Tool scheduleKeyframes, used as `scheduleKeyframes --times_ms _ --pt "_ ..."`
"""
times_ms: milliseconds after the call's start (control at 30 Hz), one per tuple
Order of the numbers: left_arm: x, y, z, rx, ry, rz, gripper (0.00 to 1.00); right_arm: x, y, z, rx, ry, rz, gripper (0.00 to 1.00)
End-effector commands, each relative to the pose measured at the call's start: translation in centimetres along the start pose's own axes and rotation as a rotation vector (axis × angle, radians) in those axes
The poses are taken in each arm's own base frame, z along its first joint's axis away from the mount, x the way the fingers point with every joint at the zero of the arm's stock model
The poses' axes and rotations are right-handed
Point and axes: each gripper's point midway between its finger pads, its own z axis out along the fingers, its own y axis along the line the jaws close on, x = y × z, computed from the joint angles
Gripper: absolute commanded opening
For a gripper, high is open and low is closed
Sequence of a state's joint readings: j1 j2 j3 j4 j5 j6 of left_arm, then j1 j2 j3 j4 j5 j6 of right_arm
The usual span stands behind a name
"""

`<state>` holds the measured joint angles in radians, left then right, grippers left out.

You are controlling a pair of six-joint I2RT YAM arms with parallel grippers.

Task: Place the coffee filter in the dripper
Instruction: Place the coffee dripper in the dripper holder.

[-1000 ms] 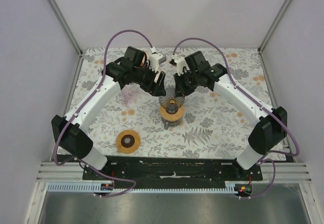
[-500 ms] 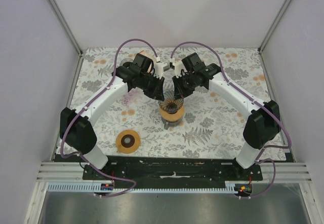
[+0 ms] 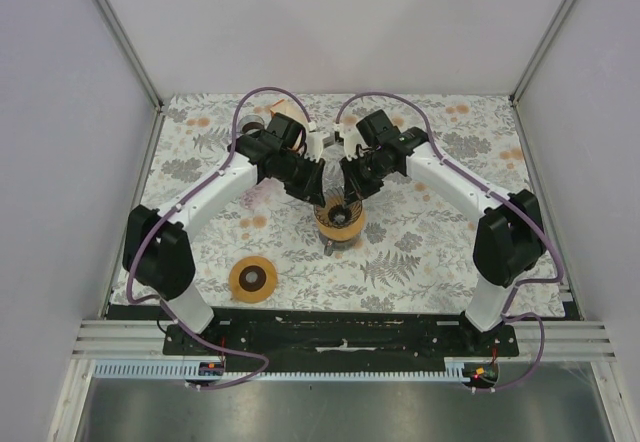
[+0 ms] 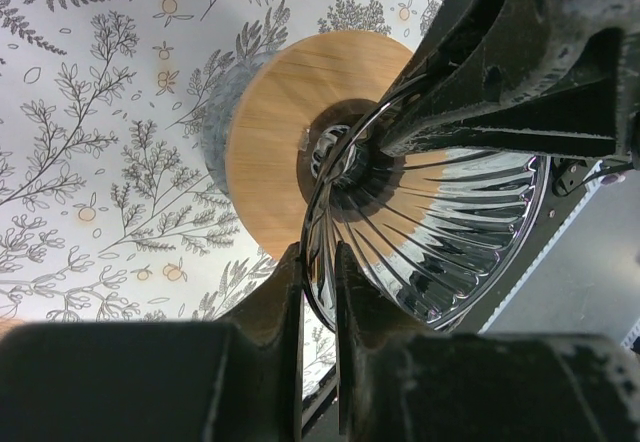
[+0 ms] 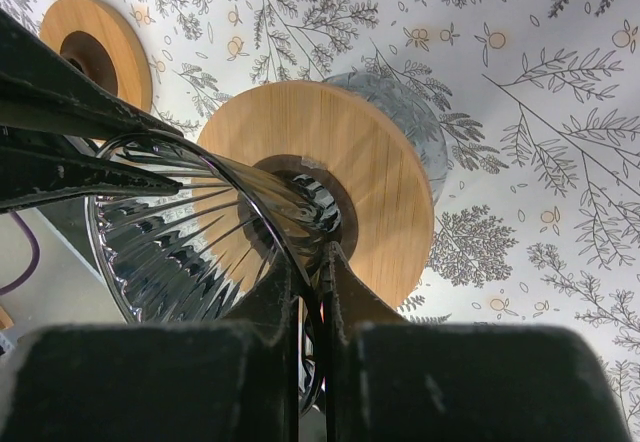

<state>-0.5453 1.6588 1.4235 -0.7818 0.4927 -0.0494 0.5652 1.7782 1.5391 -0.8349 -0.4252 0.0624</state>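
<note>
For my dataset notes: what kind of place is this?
Probably a lab test booth, not a kitchen: plain walls on aluminium posts enclose a floral-clothed table, and two robot arms are bolted at its near edge.

Ribbed dripper [image 4: 450, 232]: clear glossy glass w/ bright reflections. Its collar [image 4: 265, 152]: pale wood, smooth, matt, fine straight grain. A 2nd wooden ring [image 5: 120, 42] looks the same. Table cover [image 4: 90, 112]: matt white w/ printed grey-and-orange plant pattern; cloth or paper, can't tell. Left gripper [image 4: 318, 262] & right gripper [image 5: 308, 262]: black, matt, lightly scuffed, prob. plastic. Arm shells [image 3: 205, 202]: smooth white, slight sheen.
</note>
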Motion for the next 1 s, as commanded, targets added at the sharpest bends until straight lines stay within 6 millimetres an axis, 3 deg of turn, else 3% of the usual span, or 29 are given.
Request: scheduleKeyframes --times_ms 0,367,633,833,967 --pt "0.3 -1.1 1.2 0.068 0.024 0.037 0.02 0.7 -1.8 1.1 0.052 0.027 0.02 0.0" --pt "2.9 0.7 3.6 0.056 0.107 0.054 0.02 2.8 -4.5 4.5 0.117 0.042 0.053 0.0" --pt "6.6 3.7 6.1 -0.005 0.215 0.059 0.02 3.5 -5.8 5.5 0.164 0.047 0.057 0.0" --pt "6.1 3.7 5.7 -0.014 0.195 0.089 0.02 3.7 -5.9 5.3 0.173 0.046 0.054 0.0" --pt "3.1 2.5 3.8 -0.016 0.124 0.127 0.04 2.2 -4.3 4.0 0.117 0.01 0.033 0.02"
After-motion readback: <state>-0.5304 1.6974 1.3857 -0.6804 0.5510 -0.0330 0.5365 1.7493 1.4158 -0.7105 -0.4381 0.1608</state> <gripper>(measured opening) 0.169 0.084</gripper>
